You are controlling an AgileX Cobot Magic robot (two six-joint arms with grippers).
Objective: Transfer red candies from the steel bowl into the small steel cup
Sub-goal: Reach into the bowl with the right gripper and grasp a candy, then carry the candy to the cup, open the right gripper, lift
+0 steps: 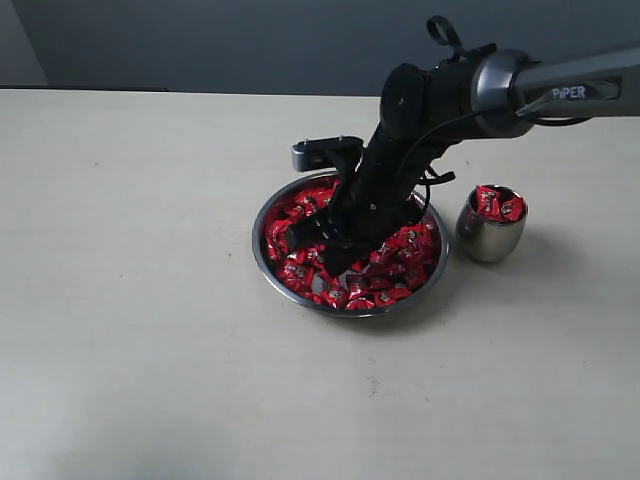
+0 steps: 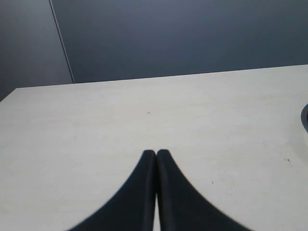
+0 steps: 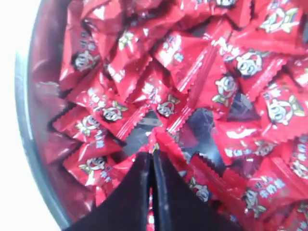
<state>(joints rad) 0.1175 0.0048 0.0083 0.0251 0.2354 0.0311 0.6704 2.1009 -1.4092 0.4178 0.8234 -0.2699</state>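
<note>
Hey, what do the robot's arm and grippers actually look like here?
The right arm has a grey metal tube marked PIPER in white, then black wrist segments with looping black cables and a grey camera bracket. The left gripper and right gripper both have smooth black fingers curving to narrow tips.

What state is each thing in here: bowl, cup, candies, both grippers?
steel bowl: upright, holding many red candies.
small steel cup: upright beside the bowl, some candies inside.
right gripper: down in the bowl, shut on one candy.
left gripper: shut, holding nothing.
</note>
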